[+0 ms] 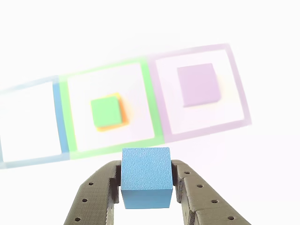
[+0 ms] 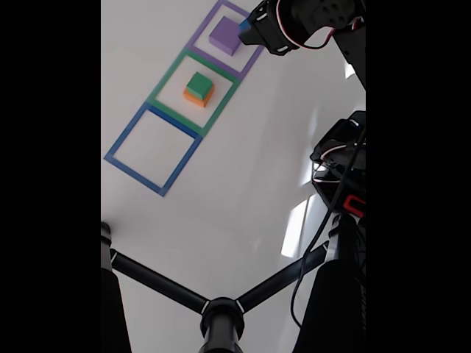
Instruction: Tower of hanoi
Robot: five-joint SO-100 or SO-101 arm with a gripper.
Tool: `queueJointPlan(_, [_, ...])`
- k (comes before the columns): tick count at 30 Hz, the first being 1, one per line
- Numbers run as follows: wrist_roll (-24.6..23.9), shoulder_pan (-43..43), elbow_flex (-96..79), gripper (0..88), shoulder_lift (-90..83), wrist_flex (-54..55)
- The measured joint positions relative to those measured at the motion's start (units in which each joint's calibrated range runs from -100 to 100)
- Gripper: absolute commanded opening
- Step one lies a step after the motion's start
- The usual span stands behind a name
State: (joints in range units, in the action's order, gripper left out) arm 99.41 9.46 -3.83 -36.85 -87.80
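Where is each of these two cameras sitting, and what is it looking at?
Other view: sits just behind the hand, looking forward and down at the blue cube it holds and the taped squares.
Fixed view: sits off the arm, looking across the table; the arm shows top right.
Shared: the purple cube and the green cube.

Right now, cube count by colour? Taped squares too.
Blue cube: 1, held in the gripper
Green cube: 1, stacked on the orange
Orange cube: 1
Purple cube: 1
Total cubes: 4
Taped squares: 3, namely blue square, green square, purple square
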Motion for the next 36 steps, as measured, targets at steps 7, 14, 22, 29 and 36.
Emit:
queueJointPlan(7, [0.00, -5.24, 4.35, 2.0, 0.00, -3.29])
queueJointPlan(14, [0.00, -7.70, 3.13, 2.2, 0.00, -1.69])
queueJointPlan(22, [0.00, -8.60, -18.02, 2.5, -2.20, 17.82])
queueJointPlan(29, [0.00, -8.60, -40.99, 2.5, -2.28, 45.02])
queueJointPlan(36, [0.00, -9.74, -58.66, 2.5, -1.77, 72.07])
